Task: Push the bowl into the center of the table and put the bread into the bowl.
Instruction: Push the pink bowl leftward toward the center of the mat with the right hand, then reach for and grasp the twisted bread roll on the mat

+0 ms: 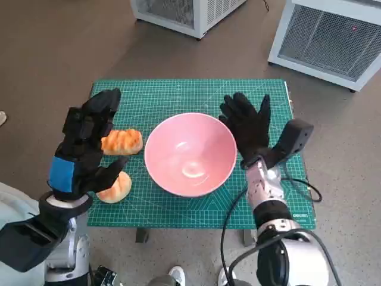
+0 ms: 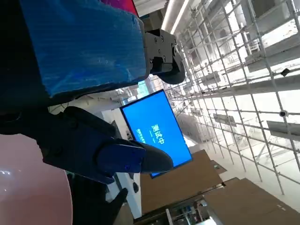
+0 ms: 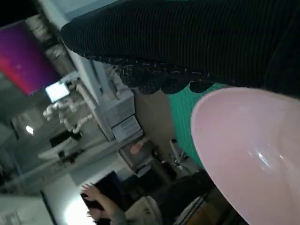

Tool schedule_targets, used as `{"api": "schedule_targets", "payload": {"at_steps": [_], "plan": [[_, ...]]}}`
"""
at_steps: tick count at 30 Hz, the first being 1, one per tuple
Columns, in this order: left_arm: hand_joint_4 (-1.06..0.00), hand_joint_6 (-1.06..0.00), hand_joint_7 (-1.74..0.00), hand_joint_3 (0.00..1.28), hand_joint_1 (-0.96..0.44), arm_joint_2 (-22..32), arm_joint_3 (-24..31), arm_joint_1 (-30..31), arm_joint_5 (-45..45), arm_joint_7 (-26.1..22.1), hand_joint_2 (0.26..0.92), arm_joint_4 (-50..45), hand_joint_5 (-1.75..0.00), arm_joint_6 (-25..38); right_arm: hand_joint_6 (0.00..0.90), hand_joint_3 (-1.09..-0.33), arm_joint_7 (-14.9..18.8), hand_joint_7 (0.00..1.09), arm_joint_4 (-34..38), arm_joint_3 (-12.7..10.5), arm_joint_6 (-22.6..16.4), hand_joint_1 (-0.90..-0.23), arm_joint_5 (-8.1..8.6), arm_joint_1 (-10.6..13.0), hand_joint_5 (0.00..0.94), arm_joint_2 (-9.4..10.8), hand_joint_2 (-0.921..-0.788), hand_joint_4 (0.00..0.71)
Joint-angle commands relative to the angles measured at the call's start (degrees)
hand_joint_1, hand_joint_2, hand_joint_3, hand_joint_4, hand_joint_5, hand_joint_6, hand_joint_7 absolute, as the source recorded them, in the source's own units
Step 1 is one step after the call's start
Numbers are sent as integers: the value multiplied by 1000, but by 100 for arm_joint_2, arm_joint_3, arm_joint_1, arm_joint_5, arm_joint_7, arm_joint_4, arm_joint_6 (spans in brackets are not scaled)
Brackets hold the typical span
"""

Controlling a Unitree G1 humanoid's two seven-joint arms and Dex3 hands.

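A pink bowl [image 1: 190, 154] stands on the green cutting mat [image 1: 178, 92], about at the table's middle. My right hand [image 1: 247, 126] is at the bowl's right rim, fingers spread and holding nothing; the right wrist view shows the glove [image 3: 187, 42] right next to the bowl [image 3: 253, 154]. A ridged bread roll [image 1: 122, 142] lies left of the bowl. A second, rounder roll [image 1: 116, 187] lies nearer the front edge. My left hand [image 1: 86, 143] hovers by both rolls with its palm toward the bowl, fingers [image 2: 103, 154] apart and gripping nothing. The bowl's rim [image 2: 28, 187] shows in the left wrist view.
Two white slatted units [image 1: 190, 12] [image 1: 333, 36] stand on the floor behind the table. A black cable [image 1: 297, 187] loops by my right forearm near the mat's right front corner. A person's raised hand [image 3: 98, 197] shows far off in the right wrist view.
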Motion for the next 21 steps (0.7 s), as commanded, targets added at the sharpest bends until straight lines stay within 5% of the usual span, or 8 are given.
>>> {"api": "schedule_targets", "payload": {"at_steps": [1, 14, 21], "plan": [[-241, -34, -645, 238, -597, -39, -44, -146, -21, 11, 921, 91, -6, -8, 113, -856, 222, 378, -114, 188, -479, -594, -182, 1, 0, -106, -921, 101], [-245, -32, -650, 237, -599, -86, -149, -507, -26, -87, 921, 479, -7, -153, 3, -815, 1357, 590, -602, 620, -2010, -662, -283, 157, 22, -406, -921, 159], [-251, -54, -617, 230, -587, -44, -189, -768, -37, -242, 921, 760, -8, -274, -1, -802, 1984, 629, -1163, 769, -2664, -688, -72, 373, 29, -458, -921, 189]]}}
